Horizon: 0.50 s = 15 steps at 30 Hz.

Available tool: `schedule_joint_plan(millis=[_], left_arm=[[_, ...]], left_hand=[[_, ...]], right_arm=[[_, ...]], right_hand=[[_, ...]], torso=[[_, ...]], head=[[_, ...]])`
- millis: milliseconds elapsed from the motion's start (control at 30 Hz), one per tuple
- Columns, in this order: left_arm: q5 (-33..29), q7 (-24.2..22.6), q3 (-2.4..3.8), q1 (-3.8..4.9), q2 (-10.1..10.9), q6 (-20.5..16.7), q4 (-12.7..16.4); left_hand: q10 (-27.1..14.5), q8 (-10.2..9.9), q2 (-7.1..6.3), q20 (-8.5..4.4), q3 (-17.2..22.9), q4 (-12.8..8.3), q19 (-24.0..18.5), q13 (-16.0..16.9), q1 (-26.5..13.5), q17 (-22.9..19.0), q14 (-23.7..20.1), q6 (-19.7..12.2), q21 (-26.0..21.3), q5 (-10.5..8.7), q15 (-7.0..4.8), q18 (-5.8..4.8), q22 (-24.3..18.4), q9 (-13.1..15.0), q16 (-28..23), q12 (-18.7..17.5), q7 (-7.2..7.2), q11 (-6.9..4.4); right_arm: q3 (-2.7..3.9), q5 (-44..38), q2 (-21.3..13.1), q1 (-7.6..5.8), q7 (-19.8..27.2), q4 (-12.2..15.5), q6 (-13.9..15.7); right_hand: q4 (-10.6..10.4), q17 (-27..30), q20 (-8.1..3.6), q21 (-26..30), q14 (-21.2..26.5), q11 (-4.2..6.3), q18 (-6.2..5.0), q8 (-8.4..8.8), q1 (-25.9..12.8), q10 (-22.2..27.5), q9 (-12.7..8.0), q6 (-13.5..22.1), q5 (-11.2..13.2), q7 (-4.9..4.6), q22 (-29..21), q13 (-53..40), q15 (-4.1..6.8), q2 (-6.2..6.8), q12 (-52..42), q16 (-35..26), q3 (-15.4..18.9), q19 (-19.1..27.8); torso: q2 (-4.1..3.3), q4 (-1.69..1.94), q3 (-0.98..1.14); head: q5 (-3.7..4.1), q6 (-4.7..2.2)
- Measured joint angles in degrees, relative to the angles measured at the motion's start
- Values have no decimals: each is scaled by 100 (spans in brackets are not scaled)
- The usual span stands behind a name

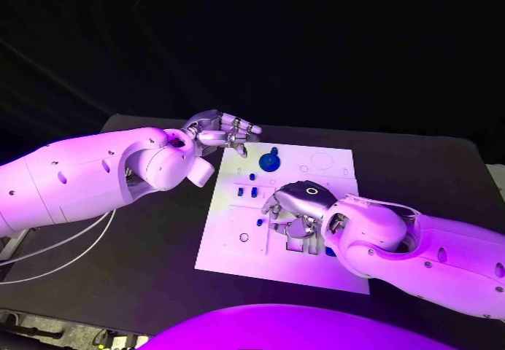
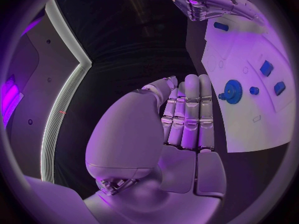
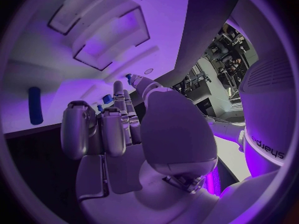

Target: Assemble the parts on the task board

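Note:
The white task board [image 1: 233, 248] lies mid-table. A blue gear [image 1: 271, 159] stands near its far edge, with a small blue peg [image 1: 252, 176] and two blue blocks [image 1: 247, 192] beside it. My left hand [image 1: 223, 131] hovers at the board's far left corner. Its fingers [image 2: 187, 114] are straight and hold nothing, next to the gear [image 2: 233, 91]. My right hand [image 1: 295, 213] is over the board's middle with its fingers [image 3: 102, 129] bent down to the surface. What lies under them is hidden. A blue cylinder [image 3: 35, 112] lies near the board's front edge.
Recessed rectangular slots [image 3: 109, 35] lie on the near side of my right hand on the board. Black table [image 1: 157, 240] surrounds the board. White cables [image 1: 63, 248] run along the table's left side.

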<state>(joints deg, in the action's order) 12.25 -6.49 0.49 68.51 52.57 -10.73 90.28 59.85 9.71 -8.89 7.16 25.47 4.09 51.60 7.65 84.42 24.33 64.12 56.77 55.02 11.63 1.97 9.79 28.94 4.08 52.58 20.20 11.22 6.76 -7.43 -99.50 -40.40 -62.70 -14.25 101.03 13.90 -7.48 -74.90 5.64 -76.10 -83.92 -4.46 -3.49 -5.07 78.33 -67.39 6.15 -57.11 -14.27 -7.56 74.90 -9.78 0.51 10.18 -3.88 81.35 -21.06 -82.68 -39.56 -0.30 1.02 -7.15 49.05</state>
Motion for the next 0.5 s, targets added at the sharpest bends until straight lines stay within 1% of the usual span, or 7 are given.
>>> schedule_joint_plan(millis=[133,167,233,333,367,433,500], left_arm=[[0,2,-1,0,10,4,-6],[0,3,-1,0,12,5,-6],[0,3,-1,0,14,8,-8],[1,3,-1,0,17,11,-12],[1,3,-1,-1,19,11,-14],[1,3,-1,-1,18,13,-17],[1,3,-1,-1,16,15,-21]], left_hand=[[0,0,23,0,0,0,0,0,-23,0,-19,0,0,0,19,0,0,0,0,0,0,0],[0,0,23,0,0,0,0,0,-23,0,-19,0,0,0,19,0,0,0,0,0,0,0],[0,0,23,0,0,0,0,0,-23,0,-19,0,0,0,19,0,0,0,0,0,0,0],[0,0,23,0,0,0,0,0,-23,0,-20,0,0,0,19,0,0,0,0,0,0,0],[0,0,23,0,0,0,0,0,-23,0,-20,0,0,0,19,0,0,0,0,0,0,0],[0,0,23,0,0,0,0,0,-23,0,-19,0,0,0,19,0,0,0,0,0,0,0],[0,0,23,0,0,0,0,0,-23,0,-19,0,0,0,19,0,1,0,0,0,0,0]], right_arm=[[49,-8,-364,-145,-50,272,63],[60,-8,-458,-189,-63,325,71],[79,-7,-685,-311,-89,420,90],[100,12,-980,-481,-121,496,102],[105,19,-1058,-522,-129,506,103],[109,39,-1212,-589,-142,519,104],[111,58,-1304,-624,-147,515,103]], right_hand=[[-1,0,0,0,0,0,0,0,-31,0,0,-2,9,2,4,0,0,29,-26,0,45,0],[-12,0,1,3,0,0,0,0,-52,0,3,-16,9,16,5,0,0,7,-26,0,59,1],[-13,15,33,81,0,-1,-1,0,-93,37,10,-31,52,31,5,0,0,48,-26,-34,94,33],[-17,82,35,240,-21,-16,-1,0,-137,180,11,-53,98,9,4,21,-20,62,-26,-72,217,119],[-14,109,48,308,-9,-29,0,0,-169,227,12,-53,98,9,4,33,-32,93,-26,-102,256,162],[-12,192,70,492,-10,-60,0,0,-173,376,11,-53,98,9,4,69,-71,98,-26,-169,390,261],[-9,259,91,606,-11,-77,0,4,-173,486,8,-56,95,12,4,107,-71,98,-26,-218,551,298]], torso=[[3,-3,0],[4,-4,0],[4,-7,-2],[9,-14,-8],[12,-16,-11],[19,-22,-14],[25,-28,-18]], head=[[43,-45],[59,-60],[103,-93],[163,-140],[181,-151],[216,-172],[246,-191]])
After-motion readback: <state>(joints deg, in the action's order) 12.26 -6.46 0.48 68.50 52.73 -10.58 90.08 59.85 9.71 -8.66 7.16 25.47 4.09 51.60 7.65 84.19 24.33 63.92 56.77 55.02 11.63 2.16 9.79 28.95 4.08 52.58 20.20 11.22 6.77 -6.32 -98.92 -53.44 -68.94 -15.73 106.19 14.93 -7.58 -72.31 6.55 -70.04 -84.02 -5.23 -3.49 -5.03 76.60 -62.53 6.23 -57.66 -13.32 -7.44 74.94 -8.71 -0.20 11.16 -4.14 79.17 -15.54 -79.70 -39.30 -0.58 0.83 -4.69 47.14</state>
